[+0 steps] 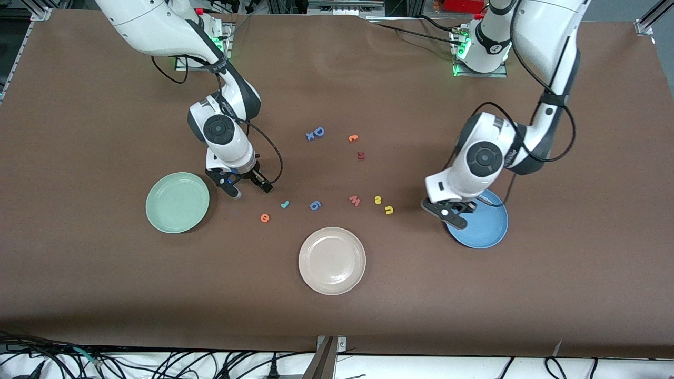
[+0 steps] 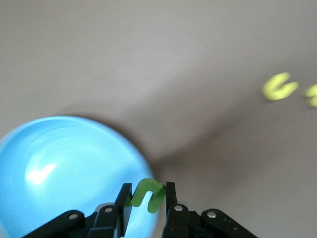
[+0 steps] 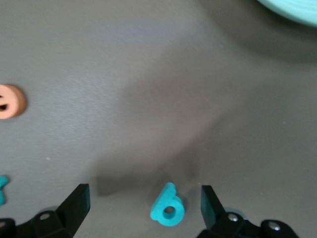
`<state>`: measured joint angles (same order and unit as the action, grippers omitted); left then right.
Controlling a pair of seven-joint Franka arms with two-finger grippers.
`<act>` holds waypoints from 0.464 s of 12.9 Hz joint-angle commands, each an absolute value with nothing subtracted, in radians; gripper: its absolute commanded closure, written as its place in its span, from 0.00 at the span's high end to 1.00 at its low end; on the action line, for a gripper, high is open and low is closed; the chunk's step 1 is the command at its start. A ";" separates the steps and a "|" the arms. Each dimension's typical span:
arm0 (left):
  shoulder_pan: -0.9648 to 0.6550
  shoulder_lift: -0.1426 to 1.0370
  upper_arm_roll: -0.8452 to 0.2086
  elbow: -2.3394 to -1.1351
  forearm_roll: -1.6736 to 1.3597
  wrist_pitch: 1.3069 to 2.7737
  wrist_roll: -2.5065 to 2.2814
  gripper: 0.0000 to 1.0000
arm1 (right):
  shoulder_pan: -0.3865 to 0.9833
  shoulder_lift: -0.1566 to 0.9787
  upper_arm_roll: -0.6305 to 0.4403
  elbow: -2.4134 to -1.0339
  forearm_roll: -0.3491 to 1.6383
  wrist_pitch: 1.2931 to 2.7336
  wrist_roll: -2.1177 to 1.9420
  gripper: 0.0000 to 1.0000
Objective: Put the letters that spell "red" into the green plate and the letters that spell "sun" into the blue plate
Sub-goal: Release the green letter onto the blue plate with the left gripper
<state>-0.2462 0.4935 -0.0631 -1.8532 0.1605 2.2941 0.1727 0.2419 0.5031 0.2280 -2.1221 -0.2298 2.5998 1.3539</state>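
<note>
The dark green "n" [image 2: 147, 194] is pinched between the fingers of the left gripper [image 1: 456, 210], which is clenched on it in the air over the rim of the blue plate [image 1: 492, 231], at the edge of the plate that faces the middle of the table. The yellow "u" [image 1: 389, 210] and the yellow "s" [image 1: 378, 199] lie on the brown table [image 1: 105, 295] close together, near the blue plate toward the left arm's end, with the pink "w" [image 1: 355, 200] just beside the "s". The teal "d" [image 3: 168, 208] lies flat on the table between the spread fingers of the right gripper [image 1: 248, 188], touched by neither; that gripper hangs low with its jaws wide apart and nothing in them, between the green plate [image 1: 177, 202] and the row of small letters. The orange "e" [image 1: 265, 217] and the thin teal "r" [image 1: 285, 204] lie near each other on the table, the "e" closer to the front camera, both between the green plate and a blue "6"-like letter [image 1: 315, 205]. The green plate holds no letters and sits at the right arm's end. A beige plate [image 1: 332, 260] lies nearer the front camera, midway between the two coloured plates. Farther from the camera are a big blue "D" [image 1: 318, 131] with a small blue "x" [image 1: 310, 136] against it, a small orange letter [image 1: 353, 138] and a dark red one
</note>
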 commanded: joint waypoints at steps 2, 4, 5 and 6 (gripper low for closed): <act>-0.187 0.528 -0.072 -1.827 0.224 2.292 0.242 0.02 | 0.236 0.479 0.264 -2.167 -0.244 2.612 1.422 0.99; -0.169 0.546 -0.072 -1.827 0.224 2.292 0.276 0.06 | 0.230 0.465 0.279 -2.181 -0.245 2.614 1.431 0.95; -0.160 0.558 -0.072 -1.827 0.224 2.292 0.282 0.06 | 0.229 0.460 0.279 -2.183 -0.247 2.612 1.424 0.91; -0.155 0.574 -0.072 -1.827 0.224 2.292 0.282 0.07 | 0.227 0.460 0.279 -2.184 -0.247 2.614 1.416 0.89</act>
